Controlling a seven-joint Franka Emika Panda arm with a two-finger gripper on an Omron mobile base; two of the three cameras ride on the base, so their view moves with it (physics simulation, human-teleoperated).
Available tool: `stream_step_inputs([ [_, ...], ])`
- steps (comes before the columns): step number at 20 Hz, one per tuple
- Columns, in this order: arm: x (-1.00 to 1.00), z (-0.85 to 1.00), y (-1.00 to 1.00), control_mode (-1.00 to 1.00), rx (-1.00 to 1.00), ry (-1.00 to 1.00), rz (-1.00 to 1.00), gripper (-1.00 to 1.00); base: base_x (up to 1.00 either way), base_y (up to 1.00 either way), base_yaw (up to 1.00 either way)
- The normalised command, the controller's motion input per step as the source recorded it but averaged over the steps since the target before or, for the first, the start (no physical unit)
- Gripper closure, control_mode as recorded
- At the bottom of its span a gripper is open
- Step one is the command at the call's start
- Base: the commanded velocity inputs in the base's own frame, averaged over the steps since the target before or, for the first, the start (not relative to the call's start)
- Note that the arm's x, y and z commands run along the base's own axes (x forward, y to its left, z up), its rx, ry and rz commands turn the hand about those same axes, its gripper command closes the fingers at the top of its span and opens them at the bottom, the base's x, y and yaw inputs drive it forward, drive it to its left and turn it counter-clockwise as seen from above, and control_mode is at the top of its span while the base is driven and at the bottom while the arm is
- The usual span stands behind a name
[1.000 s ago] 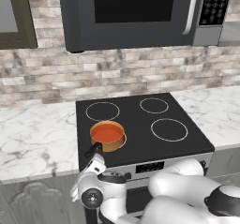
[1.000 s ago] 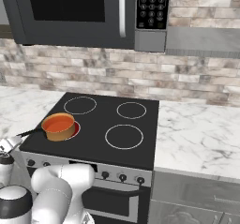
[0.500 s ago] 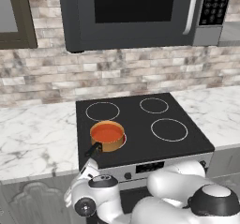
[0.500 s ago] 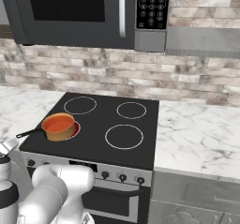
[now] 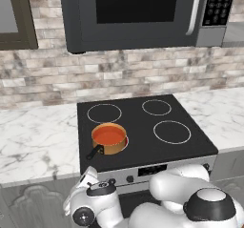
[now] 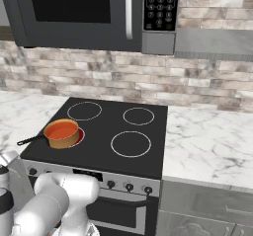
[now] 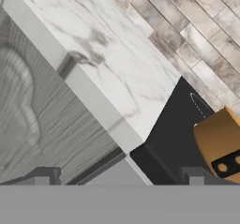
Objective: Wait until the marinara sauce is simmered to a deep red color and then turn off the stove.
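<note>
The marinara sauce (image 5: 108,135) is an orange-red disc in a small copper saucepan (image 6: 62,134) with a black handle, standing on the front-left burner of the stove (image 5: 143,127). Small dark knobs (image 6: 129,186) line the silver front panel. My gripper (image 5: 88,176) hangs low in front of the stove's front-left corner, below the pan's handle. In the hand view the gripper (image 7: 119,177) is open with nothing between its tips, and the saucepan (image 7: 219,141) shows at the right beside the black cooktop (image 7: 171,129).
A dark microwave (image 5: 133,15) hangs above the stove against a brick backsplash. Marble counters (image 5: 38,141) flank the cooktop on both sides (image 6: 207,141). A grey cabinet front (image 7: 33,106) lies below the left counter.
The arm has folded lower and the hand has sunk a little in front of the stove's left corner. The pan and sauce look the same. The gripper stays open.
</note>
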Motion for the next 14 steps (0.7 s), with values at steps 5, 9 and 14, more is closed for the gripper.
stream_step_inputs([
  [5,-0.11,-0.12,0.00,-1.00,0.00,0.09,0.00,-1.00,0.00,0.00,0.00],
  [9,-0.13,0.00,0.00,-1.00,0.00,0.13,-0.01,-1.00,0.00,0.00,0.00],
  [14,-0.13,0.00,0.00,-1.00,0.00,0.19,-0.06,-1.00,0.00,0.00,0.00],
])
